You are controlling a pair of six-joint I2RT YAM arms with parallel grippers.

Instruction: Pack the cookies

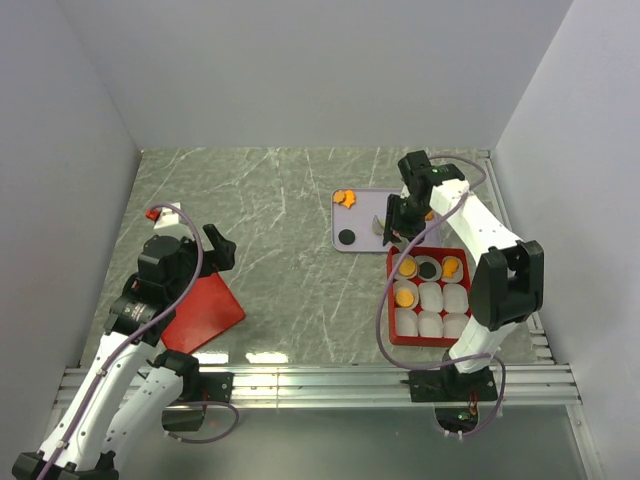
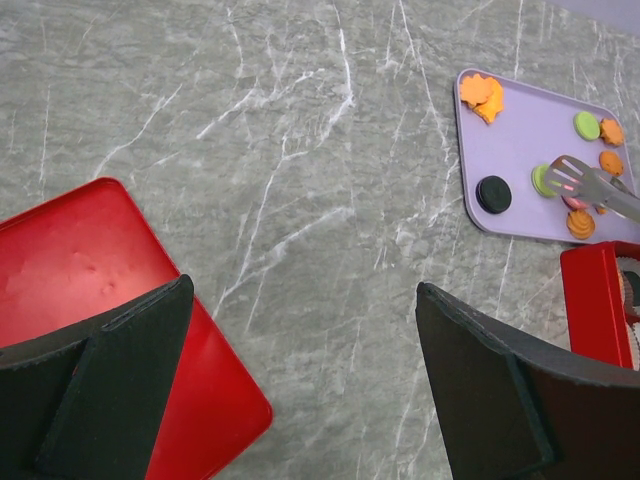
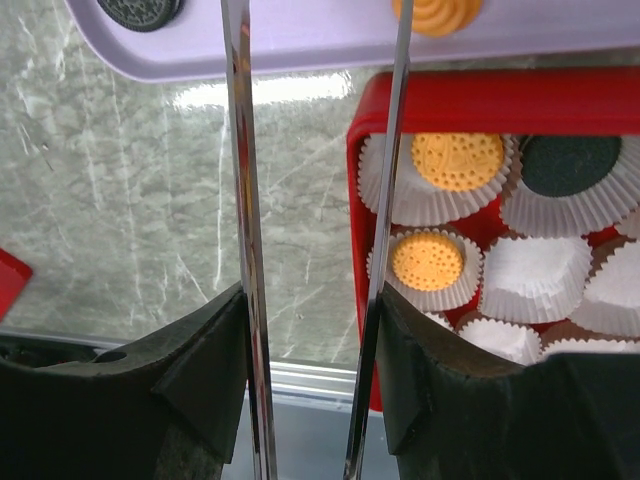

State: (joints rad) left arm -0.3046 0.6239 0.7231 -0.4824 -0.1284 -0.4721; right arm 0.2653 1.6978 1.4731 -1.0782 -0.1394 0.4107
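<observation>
- The left gripper [image 2: 300, 330] is being held wide open above the table [image 2: 250, 150], with nothing between its fingers. The lid [image 2: 70, 260] is being shown beneath it, at the lower left of the left wrist frame.
- The tongs [image 3: 243, 200] are being clamped by the right gripper [image 3: 310, 330], with both blades pressed between its fingers and pointing up the frame toward the tray [image 3: 300, 40].
- In the left wrist frame, at the far right, the tong tips are being held over the tray at a green cookie [image 2: 543, 180]. Whether they touch it cannot be told.
- Other cookies [image 2: 482, 97] are being left loose on the tray. Orange shapes lie at its upper left corner, a black cookie [image 2: 493, 193] lies left of the tong tips, and green and orange discs lie above and below the tips.
- Two orange discs, one black one and an orange fish shape are being held in cups [image 3: 535, 275] inside the box [image 3: 450, 100]. The box sits just below the tray, right of the blades in the right wrist frame.
</observation>
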